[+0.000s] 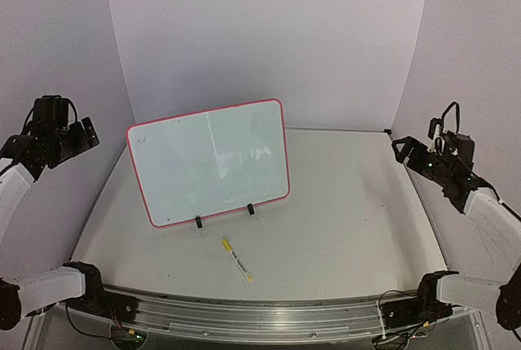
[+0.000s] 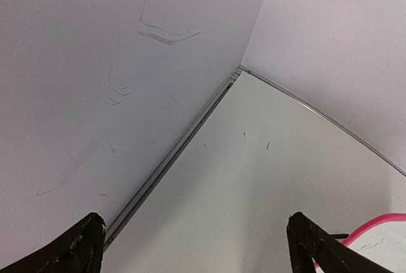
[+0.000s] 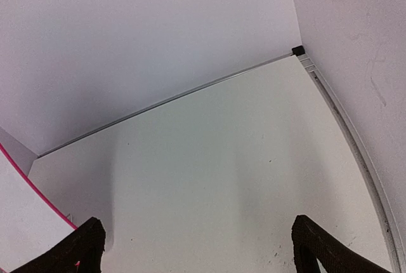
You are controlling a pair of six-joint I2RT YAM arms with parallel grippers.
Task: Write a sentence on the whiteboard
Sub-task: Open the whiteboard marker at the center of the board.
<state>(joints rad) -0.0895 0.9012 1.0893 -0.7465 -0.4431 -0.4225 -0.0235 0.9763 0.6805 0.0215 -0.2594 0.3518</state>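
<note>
The left arm (image 1: 49, 134) hangs above the left edge of the table (image 1: 350, 220), its jaws spread wide, gripping nothing. The whiteboard (image 1: 210, 161) stands left of centre, leaning back on 2 black clip feet (image 1: 199, 221). A yellow-tipped pen (image 1: 237, 258) lies just before it, toward the near edge. Over the right edge, the right arm (image 1: 456, 167) holds its jaws agape, empty too.

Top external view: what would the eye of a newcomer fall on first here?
The whiteboard with its pink-red border draws the eye first; it stands propped on two black feet, left of the middle of the table. A yellow marker lies on the table just in front of it. The left gripper and the right gripper hang open and empty at the sides.
</note>
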